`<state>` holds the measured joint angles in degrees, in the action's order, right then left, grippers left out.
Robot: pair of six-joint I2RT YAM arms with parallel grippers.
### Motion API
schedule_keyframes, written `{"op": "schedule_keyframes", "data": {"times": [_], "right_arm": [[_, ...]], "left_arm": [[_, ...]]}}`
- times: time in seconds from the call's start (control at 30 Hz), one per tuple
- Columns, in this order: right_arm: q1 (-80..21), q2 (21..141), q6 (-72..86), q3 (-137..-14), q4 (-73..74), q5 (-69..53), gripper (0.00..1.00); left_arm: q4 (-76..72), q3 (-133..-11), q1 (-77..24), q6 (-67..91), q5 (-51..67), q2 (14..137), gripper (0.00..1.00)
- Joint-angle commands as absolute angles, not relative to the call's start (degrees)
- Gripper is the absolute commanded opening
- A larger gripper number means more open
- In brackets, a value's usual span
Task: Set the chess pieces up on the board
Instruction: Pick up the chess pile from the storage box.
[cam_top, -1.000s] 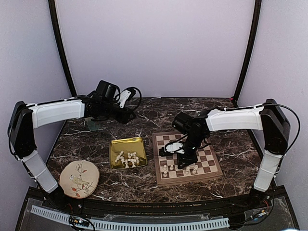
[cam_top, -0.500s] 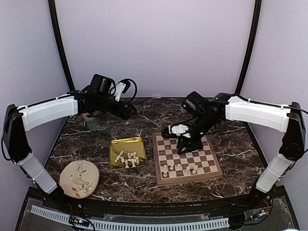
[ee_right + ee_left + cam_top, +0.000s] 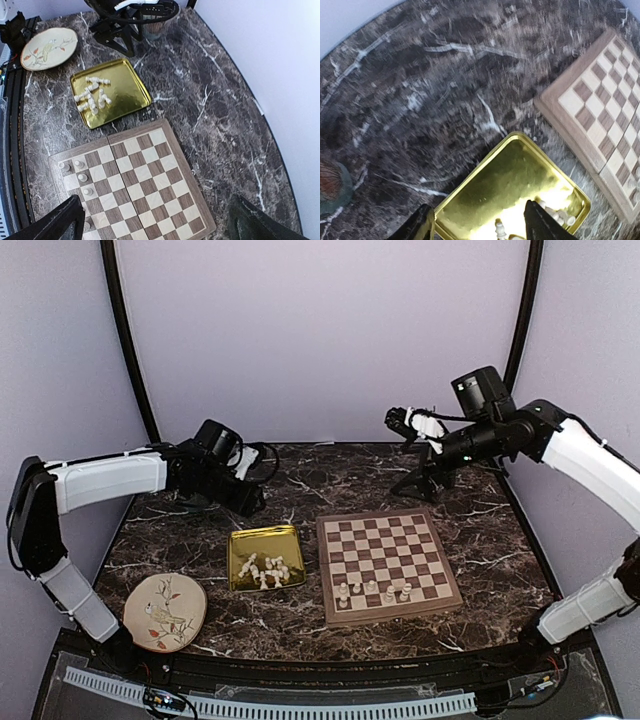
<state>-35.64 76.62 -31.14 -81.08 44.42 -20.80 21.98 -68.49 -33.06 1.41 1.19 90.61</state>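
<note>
Table [image 3: 340,480]: the board [image 3: 385,540] lies right of centre, at a slight angle to the front edge. The tray [image 3: 258,540] lies just left of the board, beside it but not touching. The plate [image 3: 165,612] lies left of the tray and nearer the front edge, apart from it. On the board, a short row of pieces [image 3: 372,589] stands along the near edge, toward the left corner. The other pieces [image 3: 268,568] lie clustered in the tray's near half.
</note>
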Motion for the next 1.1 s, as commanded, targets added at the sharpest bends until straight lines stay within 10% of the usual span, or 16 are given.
{"op": "schedule_keyframes", "data": {"times": [0.0,0.43,0.67,1.07], "right_arm": [[-36.41,78.94,-29.93,-75.79,45.17,-15.97,1.00],[-31.32,72.62,-22.09,-58.71,23.46,10.49,1.00],[-21.51,68.04,-20.44,-46.18,15.53,-17.57,0.96],[-19.05,67.24,-22.98,-43.82,16.52,-22.07,0.88]], "left_arm": [[33.61,-71.23,-33.15,2.77,8.94,93.57,0.48],[37.28,-71.59,-40.55,2.02,10.02,100.76,0.39],[39.47,-73.36,-42.19,2.49,4.68,103.96,0.35],[39.81,-74.61,-42.24,2.43,2.61,106.62,0.32]]}}
